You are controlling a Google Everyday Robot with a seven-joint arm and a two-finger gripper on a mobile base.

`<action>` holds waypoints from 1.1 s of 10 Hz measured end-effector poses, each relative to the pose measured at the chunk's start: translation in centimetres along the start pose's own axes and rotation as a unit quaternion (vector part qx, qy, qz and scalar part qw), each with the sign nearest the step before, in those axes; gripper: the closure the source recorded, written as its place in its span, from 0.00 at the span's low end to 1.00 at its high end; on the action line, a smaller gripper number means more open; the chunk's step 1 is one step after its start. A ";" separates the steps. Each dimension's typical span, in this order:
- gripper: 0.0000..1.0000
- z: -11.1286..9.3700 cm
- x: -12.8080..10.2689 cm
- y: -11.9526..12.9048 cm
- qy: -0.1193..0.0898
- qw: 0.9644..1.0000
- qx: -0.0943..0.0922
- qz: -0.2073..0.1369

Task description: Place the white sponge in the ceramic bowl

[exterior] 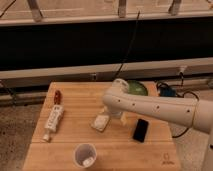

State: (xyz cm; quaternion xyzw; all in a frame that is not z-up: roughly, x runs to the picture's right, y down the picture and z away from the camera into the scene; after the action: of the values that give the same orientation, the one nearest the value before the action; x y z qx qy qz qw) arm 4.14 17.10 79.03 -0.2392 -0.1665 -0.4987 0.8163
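Note:
The white sponge [101, 121] lies flat on the wooden table [70, 145], near its middle. The green ceramic bowl [137, 89] stands at the table's back right, partly hidden behind my white arm [155, 107]. My arm reaches in from the right and bends down at the wrist. My gripper [114, 113] hangs below the wrist, just right of and above the sponge's far end. I cannot tell whether it touches the sponge.
A black phone [140, 130] lies right of the sponge. A white cup [85, 154] stands near the front edge. A white tube with a red cap [54, 120] lies at the left. Cables and a blue object [167, 91] sit past the table's right back corner.

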 end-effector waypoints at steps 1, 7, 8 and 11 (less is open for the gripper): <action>0.20 0.4 -0.3 -0.1 -0.003 1.000 0.003 -0.013; 0.20 2.9 -2.0 -0.4 -0.015 0.998 0.022 -0.054; 0.20 3.4 -2.3 -0.3 -0.016 0.998 0.024 -0.058; 0.20 4.0 -2.8 -0.7 -0.024 0.998 0.024 -0.062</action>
State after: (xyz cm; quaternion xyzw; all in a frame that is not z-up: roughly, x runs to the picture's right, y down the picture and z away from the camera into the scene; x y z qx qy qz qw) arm 2.16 21.10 81.06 -0.2211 -0.2124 -0.5380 0.7852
